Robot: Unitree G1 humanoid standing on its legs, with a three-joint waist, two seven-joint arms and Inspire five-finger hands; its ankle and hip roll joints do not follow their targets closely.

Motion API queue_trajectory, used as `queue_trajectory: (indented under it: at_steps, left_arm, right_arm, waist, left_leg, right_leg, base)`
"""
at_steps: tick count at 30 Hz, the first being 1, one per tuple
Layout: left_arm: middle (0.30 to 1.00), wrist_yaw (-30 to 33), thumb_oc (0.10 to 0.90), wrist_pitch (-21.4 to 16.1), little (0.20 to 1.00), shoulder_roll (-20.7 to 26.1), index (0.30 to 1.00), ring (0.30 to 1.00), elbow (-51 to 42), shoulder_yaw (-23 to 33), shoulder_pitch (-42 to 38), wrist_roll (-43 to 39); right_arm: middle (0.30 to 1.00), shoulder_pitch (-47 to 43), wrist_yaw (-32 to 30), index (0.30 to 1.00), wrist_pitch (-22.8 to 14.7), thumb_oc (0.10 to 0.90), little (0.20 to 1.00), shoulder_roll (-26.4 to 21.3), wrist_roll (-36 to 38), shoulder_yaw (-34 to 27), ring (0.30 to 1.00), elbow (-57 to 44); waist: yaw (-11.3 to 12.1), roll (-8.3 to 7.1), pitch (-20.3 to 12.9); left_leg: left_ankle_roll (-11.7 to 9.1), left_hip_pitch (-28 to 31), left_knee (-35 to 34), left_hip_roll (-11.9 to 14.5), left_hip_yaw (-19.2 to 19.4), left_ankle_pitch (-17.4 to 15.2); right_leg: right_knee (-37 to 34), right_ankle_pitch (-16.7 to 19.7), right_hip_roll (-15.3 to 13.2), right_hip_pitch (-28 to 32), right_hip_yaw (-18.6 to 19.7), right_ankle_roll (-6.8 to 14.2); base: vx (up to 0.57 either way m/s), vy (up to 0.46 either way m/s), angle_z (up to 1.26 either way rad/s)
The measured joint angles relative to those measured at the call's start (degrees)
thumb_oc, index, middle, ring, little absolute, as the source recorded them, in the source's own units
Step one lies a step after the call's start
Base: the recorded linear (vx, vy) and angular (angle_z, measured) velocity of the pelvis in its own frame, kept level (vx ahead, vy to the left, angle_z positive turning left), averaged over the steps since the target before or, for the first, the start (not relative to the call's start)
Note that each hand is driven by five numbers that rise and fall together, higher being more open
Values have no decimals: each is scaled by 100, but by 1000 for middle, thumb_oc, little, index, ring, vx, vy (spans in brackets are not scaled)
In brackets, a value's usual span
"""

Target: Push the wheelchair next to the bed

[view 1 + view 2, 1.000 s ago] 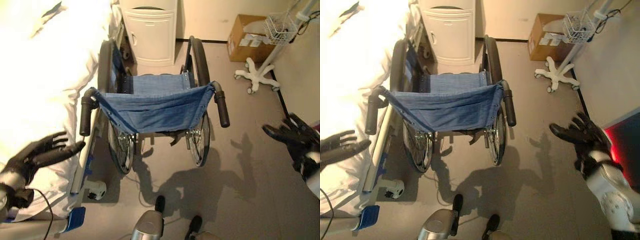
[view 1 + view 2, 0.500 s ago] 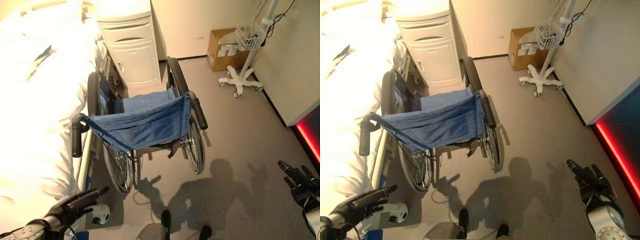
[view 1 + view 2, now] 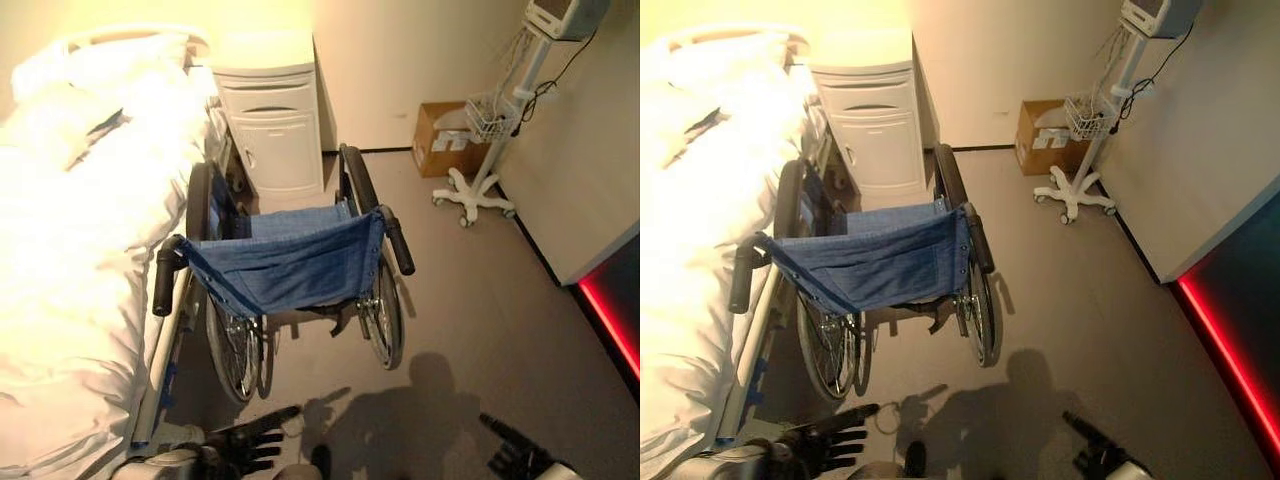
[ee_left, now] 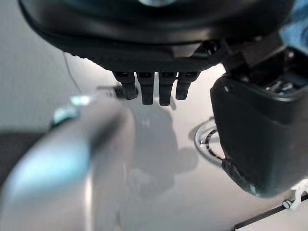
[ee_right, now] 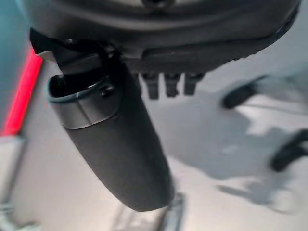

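Left eye view: a grey floor (image 3: 470, 310) runs to a cream wall, with a white cabinet (image 3: 272, 125), a cardboard box (image 3: 440, 140) and a wheeled white stand (image 3: 478, 190) at the far side. Since a second ago both arms have dropped low and back from the handles. The wheelchair (image 3: 290, 260), blue sling seat and black grips, stands hard against the white bed (image 3: 70, 270). Left hand (image 3: 245, 445) and right hand (image 3: 515, 455) hang low, fingers straight, holding nothing.
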Motion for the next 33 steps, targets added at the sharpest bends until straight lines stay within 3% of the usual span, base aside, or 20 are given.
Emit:
queue_trajectory:
  at_steps: [4,5,6,8,11,16,20,26,33]
  left_arm:
    - [900,273,800,-613,900,-678,900,900,1998,38,-316,236]
    - [900,358,800,-923,900,-1011,900,900,2978,146,-507,405]
    - [900,430,800,-988,900,-1108,900,900,3262,148,-567,490]
    - [900,731,800,-1474,900,-1453,900,900,4235,294,-547,495]
    - [900,1160,800,-2072,900,-1556,900,900,4661,473,-469,581]
    - [900,1487,800,-2804,900,-1598,900,900,4772,460,-494,967]
    - [900,1488,800,-3018,900,-1670,900,900,4812,467,-616,927]
    - [900,1365,800,-3018,900,-1764,900,900,4955,460,-702,889]
    - [900,1207,800,-3011,900,-1774,900,900,5015,454,-661,880]
  right_arm:
    - [900,-251,259,900,123,800,900,488,-596,200,900,839]
    - [900,-383,429,900,96,800,900,658,-910,272,900,1262]
    - [900,-404,497,900,152,800,900,722,-1065,281,900,1374]
    - [900,-482,884,900,81,800,900,950,-1817,283,900,1840]
    - [900,-453,1262,900,10,800,900,1043,-2748,344,900,2104]
    - [900,-371,1695,900,-283,800,900,1060,-3391,407,900,2222]
    - [900,-400,1997,900,-338,800,900,1018,-3754,478,900,2182]
    - [900,-551,2433,900,-169,800,900,995,-3852,485,900,2364]
    - [900,-631,2482,900,-125,800,900,968,-3937,483,900,2517]
  waist:
    - [-42,18,-97]
    - [-46,22,-182]
    - [-51,-3,-202]
    - [-154,-117,-220]
    - [-168,-245,-276]
    - [-267,-235,-300]
    - [-314,-196,-315]
    - [-308,-180,-325]
    - [-307,-125,-385]
  left_leg:
    - [-20,93,-105,3,23,24]
    - [-11,96,-110,-6,21,31]
    - [-6,97,-117,-8,20,34]
    - [-7,91,-148,-4,21,35]
    - [-9,90,-150,4,20,34]
    - [-7,84,-150,1,21,33]
    - [-7,82,-152,4,24,31]
    - [-5,98,-151,4,19,32]
    - [-5,116,-151,6,13,33]
  right_leg:
    - [-2,-18,6,6,7,-4]
    - [-1,-33,15,9,15,0]
    - [-1,-38,11,7,16,2]
    - [-2,-52,-4,-11,29,-5]
    - [-1,-75,2,-13,27,-17]
    - [0,-74,2,-22,46,-17]
    - [0,-74,2,-26,52,-17]
    - [0,-78,8,3,42,-25]
    - [0,-83,11,18,29,-32]
  base:
    - [18,20,-3]
    - [8,31,0]
    - [13,44,3]
    - [3,44,2]
    - [-21,36,3]
    - [-37,25,-2]
    - [-29,21,-1]
    - [0,0,0]
    - [0,0,0]
